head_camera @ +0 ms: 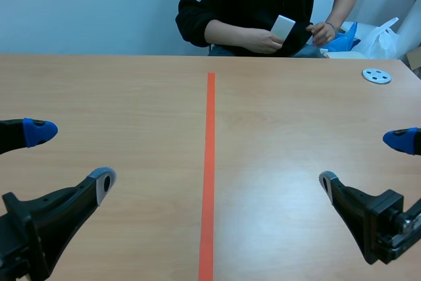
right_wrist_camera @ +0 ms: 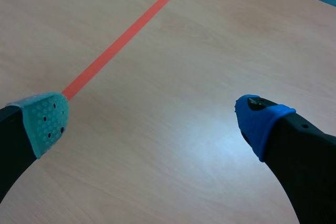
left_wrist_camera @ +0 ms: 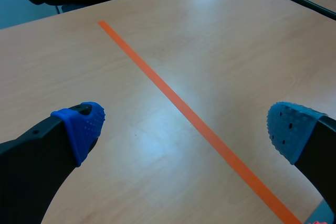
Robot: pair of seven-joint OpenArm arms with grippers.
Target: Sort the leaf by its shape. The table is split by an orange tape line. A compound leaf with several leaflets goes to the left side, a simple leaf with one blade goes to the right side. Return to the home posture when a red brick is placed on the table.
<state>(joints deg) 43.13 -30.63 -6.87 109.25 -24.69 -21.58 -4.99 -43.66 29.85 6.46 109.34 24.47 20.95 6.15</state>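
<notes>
Tape line between low left arm and right arm, fingers apart.

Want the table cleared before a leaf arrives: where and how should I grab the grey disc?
Probably across its rim, from straight above, with the open right gripper. The disc lies flat and thin, far right on the table, so no side face offers itself; its holes look too small for a finger.
</notes>
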